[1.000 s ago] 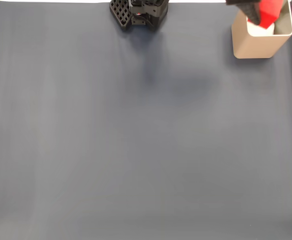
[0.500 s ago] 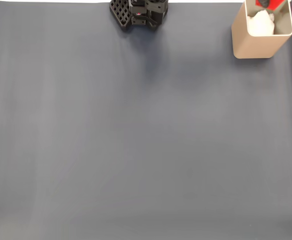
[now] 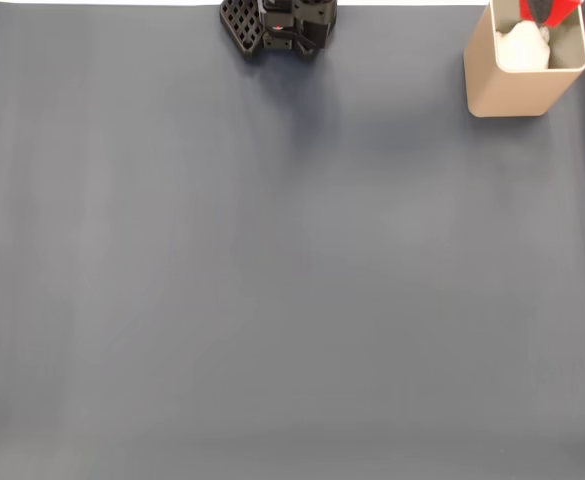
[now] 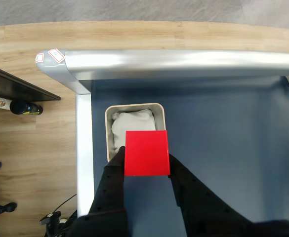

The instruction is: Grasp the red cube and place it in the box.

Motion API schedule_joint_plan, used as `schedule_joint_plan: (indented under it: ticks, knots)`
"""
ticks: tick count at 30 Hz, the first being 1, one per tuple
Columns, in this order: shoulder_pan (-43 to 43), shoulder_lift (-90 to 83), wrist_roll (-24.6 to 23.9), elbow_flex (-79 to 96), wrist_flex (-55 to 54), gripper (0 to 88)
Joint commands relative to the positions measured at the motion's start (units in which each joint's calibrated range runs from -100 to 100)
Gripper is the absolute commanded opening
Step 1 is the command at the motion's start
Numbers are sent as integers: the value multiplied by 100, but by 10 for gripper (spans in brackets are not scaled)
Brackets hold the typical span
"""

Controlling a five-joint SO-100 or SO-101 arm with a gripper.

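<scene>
Red cube [image 4: 146, 153] in tool [image 4: 146, 170] | grey mat [image 3: 272, 280] | wood floor [image 4: 30, 143]

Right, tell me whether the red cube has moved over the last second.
Yes. In the fixed view the red cube has shifted up toward the top edge, relative to the box, which stayed put.
</scene>
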Motion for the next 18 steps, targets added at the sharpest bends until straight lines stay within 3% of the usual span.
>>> schedule_joint_plan:
  ticks: [1, 18]
  knots:
    - [-66, 89, 44, -314, -190, 2]
    - [-258, 600, 24, -734, -304, 2]
